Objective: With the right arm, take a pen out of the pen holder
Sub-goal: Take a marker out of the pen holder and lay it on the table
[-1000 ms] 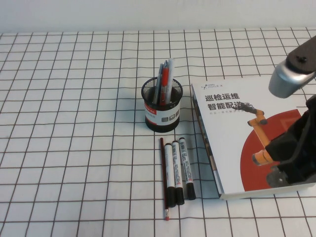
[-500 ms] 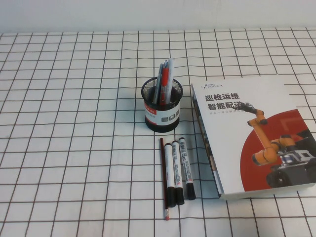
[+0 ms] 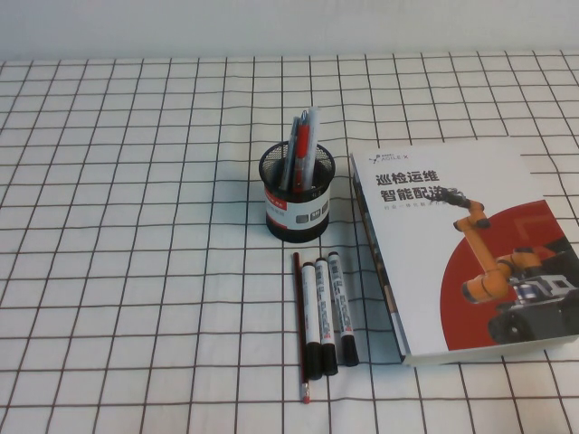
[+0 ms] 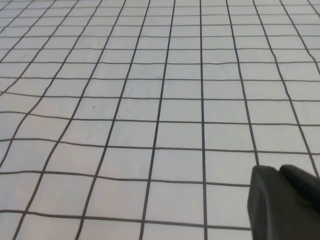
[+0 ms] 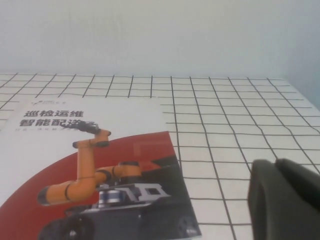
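At lower right of its wrist view, the right gripper (image 5: 278, 170) was pressed together, empty. The left gripper (image 4: 280, 175) was likewise, over gridded white cloth (image 4: 150, 100). Red-and-grey plastic pens (image 3: 301, 149) stood in the black mesh cylindrical pen holder (image 3: 297, 203), high-view centre. Judged light, stiff, slick: pinch the exposed upper barrel.

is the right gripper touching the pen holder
Apart. High view: pen holder stands with no arm near it; right gripper hangs by the book, left gripper over checked cloth, both outside that view.

Left claw (image 4: 278, 176) hovering low, right claw (image 5: 278, 172) closed, low
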You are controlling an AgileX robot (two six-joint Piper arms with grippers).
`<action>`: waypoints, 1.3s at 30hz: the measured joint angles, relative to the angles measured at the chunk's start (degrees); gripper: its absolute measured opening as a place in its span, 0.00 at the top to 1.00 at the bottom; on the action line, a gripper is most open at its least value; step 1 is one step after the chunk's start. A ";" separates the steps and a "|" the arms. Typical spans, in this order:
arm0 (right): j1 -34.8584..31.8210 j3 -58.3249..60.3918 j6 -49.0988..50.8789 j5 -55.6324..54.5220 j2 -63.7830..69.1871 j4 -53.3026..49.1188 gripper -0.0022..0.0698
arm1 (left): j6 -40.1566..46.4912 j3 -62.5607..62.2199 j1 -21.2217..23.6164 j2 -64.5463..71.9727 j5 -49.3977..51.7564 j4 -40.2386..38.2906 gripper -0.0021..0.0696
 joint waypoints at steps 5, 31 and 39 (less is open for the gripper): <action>0.36 0.00 0.00 6.15 -3.51 0.00 0.99 | 0.00 0.00 0.00 0.00 0.00 0.00 0.97; 0.36 0.00 0.00 15.87 -3.62 0.38 0.99 | 0.00 0.00 0.00 0.00 0.00 0.00 0.97; 0.36 0.00 0.00 15.90 -3.62 0.41 0.99 | 0.00 0.00 0.00 0.00 0.00 0.00 0.97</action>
